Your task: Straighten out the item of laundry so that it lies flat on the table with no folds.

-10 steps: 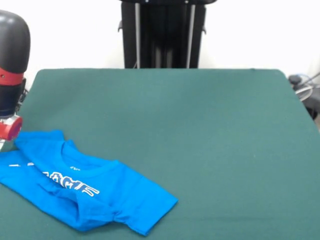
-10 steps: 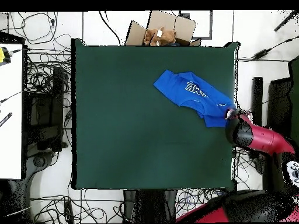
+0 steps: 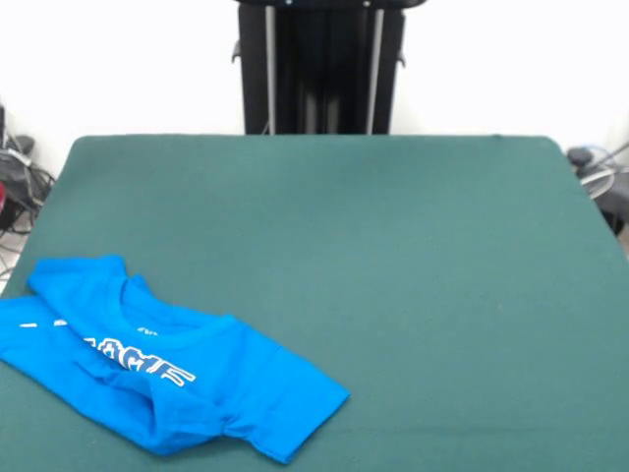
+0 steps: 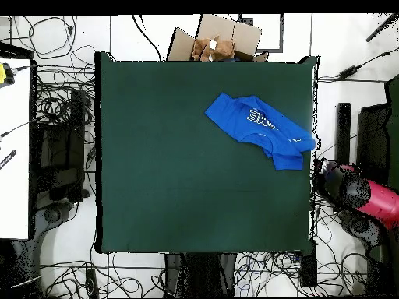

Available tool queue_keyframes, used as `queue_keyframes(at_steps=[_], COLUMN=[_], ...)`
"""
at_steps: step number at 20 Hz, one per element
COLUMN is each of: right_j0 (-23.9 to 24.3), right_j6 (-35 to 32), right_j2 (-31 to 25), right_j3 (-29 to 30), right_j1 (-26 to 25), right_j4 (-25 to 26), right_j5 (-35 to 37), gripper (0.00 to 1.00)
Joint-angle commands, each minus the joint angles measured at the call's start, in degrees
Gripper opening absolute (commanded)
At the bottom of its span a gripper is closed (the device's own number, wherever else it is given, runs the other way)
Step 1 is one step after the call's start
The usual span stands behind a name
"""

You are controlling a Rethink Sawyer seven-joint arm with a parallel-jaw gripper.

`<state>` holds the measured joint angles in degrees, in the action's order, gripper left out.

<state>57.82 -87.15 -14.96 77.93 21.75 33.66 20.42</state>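
The bright blue T-shirt [image 3: 167,369] lies crumpled on the dark green table [image 3: 393,246], at the near left corner in the front view. Its white lettering is partly folded under and one sleeve is bunched. In the overhead view the T-shirt [image 4: 261,128] lies by the table's [image 4: 179,171] right edge. The red and black arm's end with the gripper [image 4: 326,175] is off the table, just past that edge, below the shirt and apart from it. The arm does not show in the front view.
The robot's black pedestal [image 3: 319,64] stands at the table's far side. A cardboard box [image 4: 222,39] sits past the table's top edge in the overhead view. Cables [image 4: 54,117] cover the floor around the table. A white desk [image 4: 14,148] stands at the left.
The arm has drawn back from the shirt's corner, off the table's edge, and has left the front view. The shirt lies as before.
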Motion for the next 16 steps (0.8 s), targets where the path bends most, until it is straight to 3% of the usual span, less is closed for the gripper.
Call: queue_keyframes(at_steps=[1,6,13,16], right_j0=[-4.47,-9.12,-19.77,-23.66], right_j6=[-0.65,-8.84,-21.14,-23.46], right_j2=[-4.04,-0.52,8.62,11.48], right_j3=[11.47,12.68,13.40,12.68], right_j1=[6.68,8.44,8.38,7.68], right_j4=[-0.73,-2.19,-5.61,-8.26], right_j5=[2.90,1.21,-3.68,-3.81], gripper=[0.00,0.00,0.00,0.00])
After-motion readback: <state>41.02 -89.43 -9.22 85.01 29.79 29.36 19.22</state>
